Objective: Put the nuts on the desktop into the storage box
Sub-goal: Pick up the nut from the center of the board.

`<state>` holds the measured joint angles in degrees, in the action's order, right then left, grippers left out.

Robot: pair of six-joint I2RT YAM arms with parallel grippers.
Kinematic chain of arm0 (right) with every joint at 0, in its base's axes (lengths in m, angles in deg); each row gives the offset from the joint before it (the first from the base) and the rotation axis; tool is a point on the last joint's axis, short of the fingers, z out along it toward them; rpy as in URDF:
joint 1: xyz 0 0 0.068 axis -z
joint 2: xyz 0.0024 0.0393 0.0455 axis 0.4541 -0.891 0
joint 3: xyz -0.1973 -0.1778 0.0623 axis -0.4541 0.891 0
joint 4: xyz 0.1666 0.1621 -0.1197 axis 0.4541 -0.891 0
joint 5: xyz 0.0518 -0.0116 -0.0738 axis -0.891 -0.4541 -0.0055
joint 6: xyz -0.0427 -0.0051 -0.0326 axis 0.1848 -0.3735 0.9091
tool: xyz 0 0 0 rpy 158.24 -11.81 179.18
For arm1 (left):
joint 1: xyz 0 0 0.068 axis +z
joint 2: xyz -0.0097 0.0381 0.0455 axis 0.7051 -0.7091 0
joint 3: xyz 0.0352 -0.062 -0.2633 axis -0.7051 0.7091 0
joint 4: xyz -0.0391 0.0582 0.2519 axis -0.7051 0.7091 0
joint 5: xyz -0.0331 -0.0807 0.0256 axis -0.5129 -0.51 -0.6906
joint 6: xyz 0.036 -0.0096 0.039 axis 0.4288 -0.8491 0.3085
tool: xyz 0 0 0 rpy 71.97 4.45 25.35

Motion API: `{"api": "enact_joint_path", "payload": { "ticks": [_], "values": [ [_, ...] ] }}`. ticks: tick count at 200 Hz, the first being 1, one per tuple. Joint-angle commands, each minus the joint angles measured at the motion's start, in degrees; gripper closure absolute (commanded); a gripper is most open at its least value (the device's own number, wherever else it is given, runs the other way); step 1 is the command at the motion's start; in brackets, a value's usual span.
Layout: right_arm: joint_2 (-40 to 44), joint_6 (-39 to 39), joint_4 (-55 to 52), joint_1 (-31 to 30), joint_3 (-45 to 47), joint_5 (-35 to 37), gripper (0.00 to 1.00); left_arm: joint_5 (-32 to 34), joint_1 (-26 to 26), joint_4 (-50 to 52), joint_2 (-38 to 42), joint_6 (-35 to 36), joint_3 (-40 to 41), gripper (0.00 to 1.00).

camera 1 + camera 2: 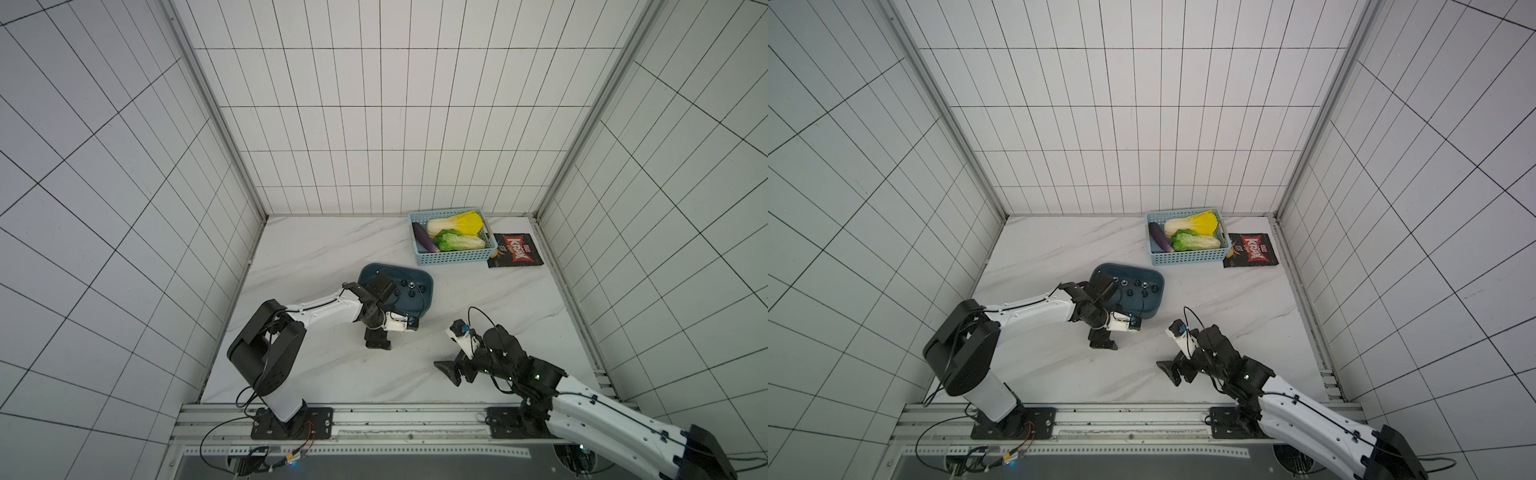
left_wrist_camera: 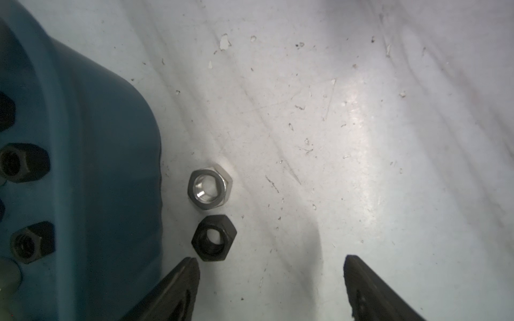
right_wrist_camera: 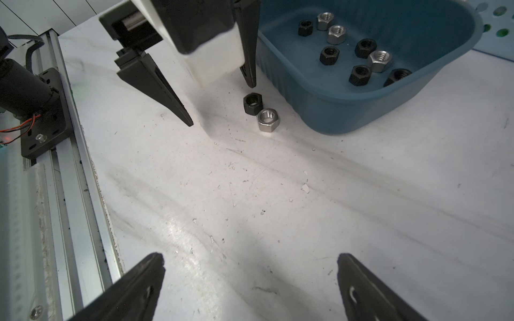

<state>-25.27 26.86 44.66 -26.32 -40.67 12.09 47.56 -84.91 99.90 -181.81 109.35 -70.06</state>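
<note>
Nuts beside storage box show only in wrist views; left and right jaws apart.

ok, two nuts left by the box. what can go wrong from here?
1. The black nut sits by one finger of the open left claw, not centred; closing may shove it rather than grip it.
2. The silver nut lies right beside it and could get knocked away.
3. That finger is close to the storage box wall and may bump it.
</note>
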Motion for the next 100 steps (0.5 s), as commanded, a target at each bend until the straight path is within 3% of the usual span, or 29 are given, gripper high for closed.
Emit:
{"api": "enact_joint_path", "payload": {
  "ticks": [1, 100],
  "values": [
    [-1.2, -1.5, 6.6, -0.7, 1.9, 1.4, 0.00, 0.8, -0.2, -2.2, -1.7, 0.0, -1.7, 0.17],
    [-3.7, -1.2, 8.9, -1.1, 2.3, 3.2, 0.00, 2.1, -0.2, -3.2, -5.9, -2.0, -4.2, 0.18]
  ]
}}
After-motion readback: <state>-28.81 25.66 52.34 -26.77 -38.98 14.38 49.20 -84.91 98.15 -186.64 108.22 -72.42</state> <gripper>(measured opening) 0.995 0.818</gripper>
